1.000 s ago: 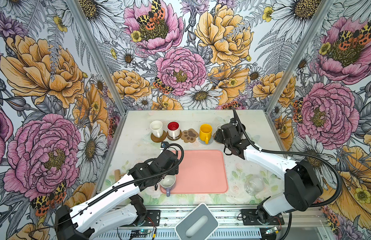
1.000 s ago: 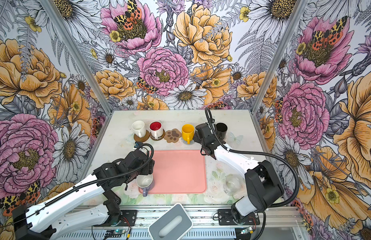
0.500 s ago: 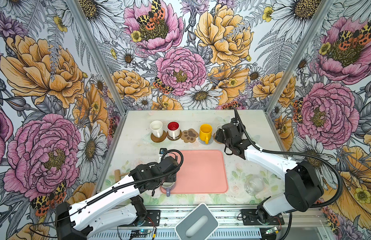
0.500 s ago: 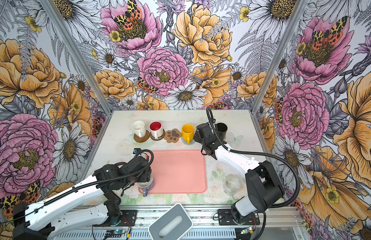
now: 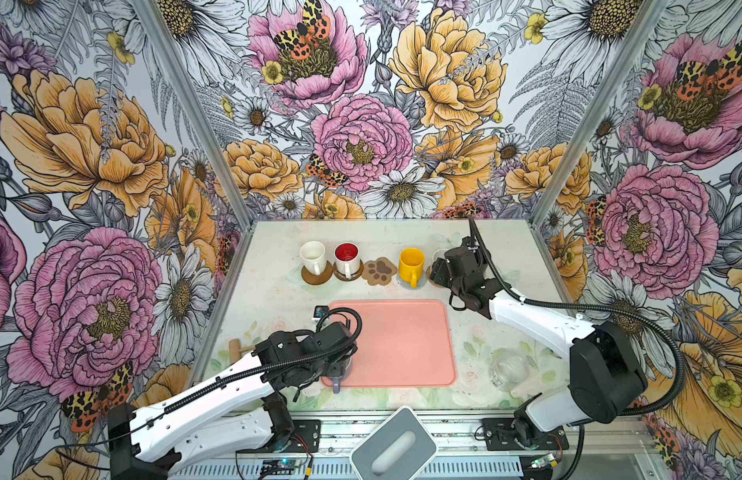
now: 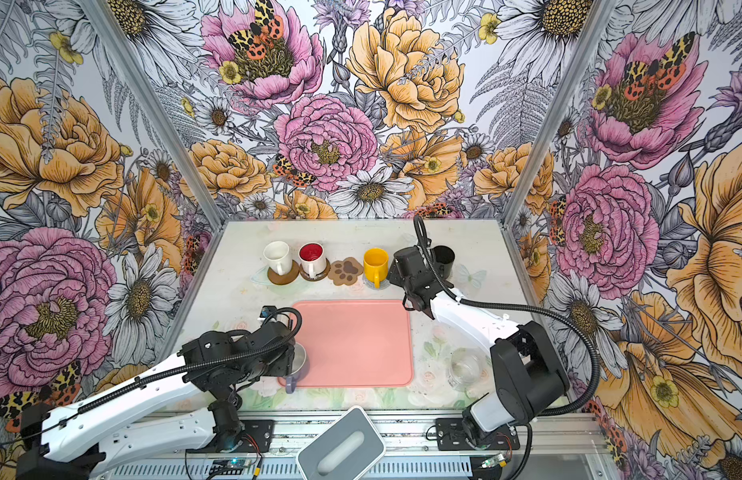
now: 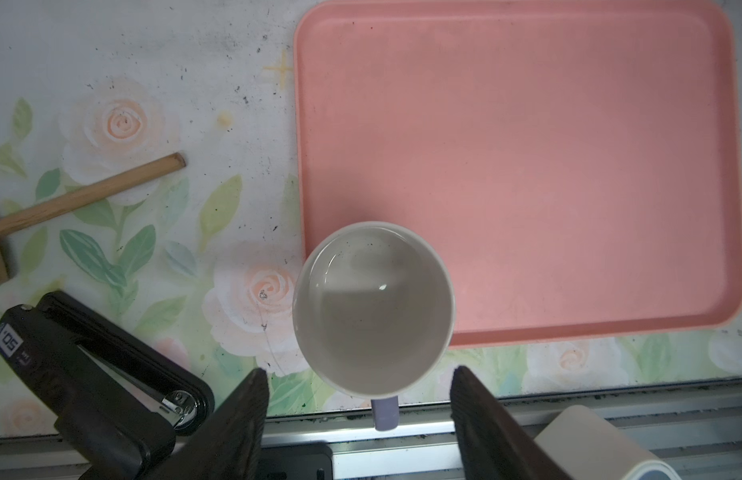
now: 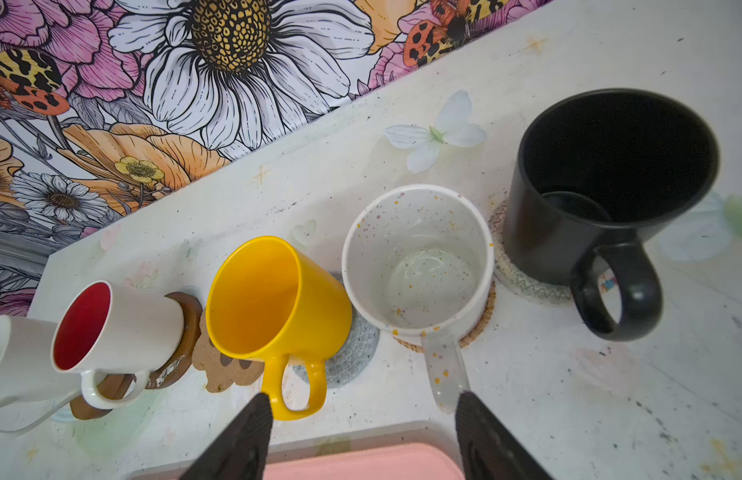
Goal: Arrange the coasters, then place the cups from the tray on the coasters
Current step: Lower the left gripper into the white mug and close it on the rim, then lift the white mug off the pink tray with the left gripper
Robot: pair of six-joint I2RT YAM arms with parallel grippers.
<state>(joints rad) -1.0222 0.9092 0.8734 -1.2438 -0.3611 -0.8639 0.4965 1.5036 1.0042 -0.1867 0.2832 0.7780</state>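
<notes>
A lavender cup, white inside, stands at the near-left corner of the pink tray. My left gripper hangs open over it, a finger on each side of its handle, touching nothing. Along the back, cups stand on coasters: white, red-inside, yellow, speckled and black. The paw-print coaster is bare. My right gripper is open and empty, just in front of the speckled cup's handle.
A clear glass jar stands right of the tray. A wooden mallet and a black stapler lie left of it. A grey-white box sits at the front edge. The floral walls close in on three sides.
My left gripper has come toward the front edge and lower over the lavender cup, its jaws a little narrower. The right arm has not moved.
</notes>
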